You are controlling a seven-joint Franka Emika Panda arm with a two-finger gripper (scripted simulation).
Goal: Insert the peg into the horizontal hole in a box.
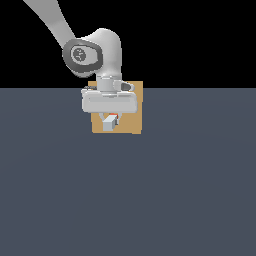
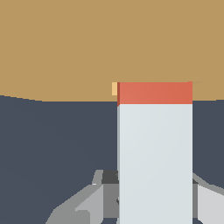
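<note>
The tan box [image 1: 133, 110] stands on the dark floor, partly hidden behind my gripper [image 1: 109, 120]. The gripper is shut on the peg [image 1: 108, 126], whose white end faces the exterior camera, with a bit of red behind it. In the wrist view the peg [image 2: 155, 153] runs from between my fingers [image 2: 83, 205] to the box face [image 2: 65, 48]. Its white half shows in full, but only a short red strip [image 2: 155, 92] shows where it meets the box. A pale sliver of the hole [image 2: 114, 89] shows beside the red tip; the rest of the hole is covered by the peg.
A flat dark grey floor [image 1: 175, 200] spreads around the box. The arm [image 1: 95, 50] reaches in from the upper part of the exterior view's left, over the box.
</note>
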